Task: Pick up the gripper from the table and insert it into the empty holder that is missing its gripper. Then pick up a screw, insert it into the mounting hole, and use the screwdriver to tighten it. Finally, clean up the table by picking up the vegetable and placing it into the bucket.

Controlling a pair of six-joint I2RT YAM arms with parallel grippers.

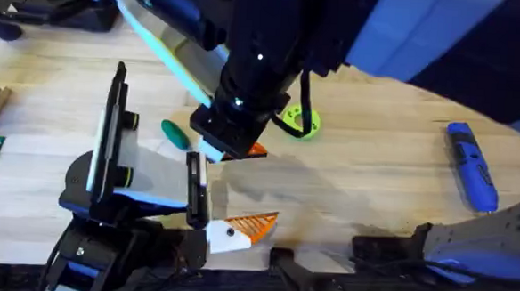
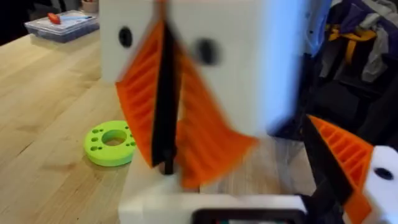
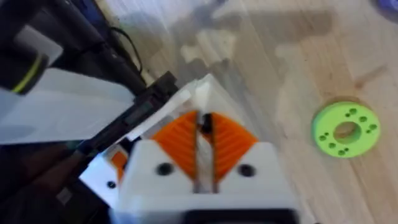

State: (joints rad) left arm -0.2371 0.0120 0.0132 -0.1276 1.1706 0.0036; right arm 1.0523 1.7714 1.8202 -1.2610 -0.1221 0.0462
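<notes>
My right gripper hangs low over the middle of the table, below the dark bulk of its arm. Its orange ribbed pads are drawn narrow, with a thin slit between them. From the left wrist view an orange wedge juts out from between them, and I take it for the gripper. The view is too blurred to trace its edges.

My left gripper lies near the table's front edge with its jaws wide. On one side it has its orange finger. On the other is the bare white holder, directly under my right gripper's tips. I cannot tell if the wedge touches the holder.

The vegetable lies on the wood just beside my right gripper, on its left. The green disc with holes sits just beyond that gripper, on its right. The screwdriver lies well apart, out at the right end of the table, its blue body pointing away from me.
</notes>
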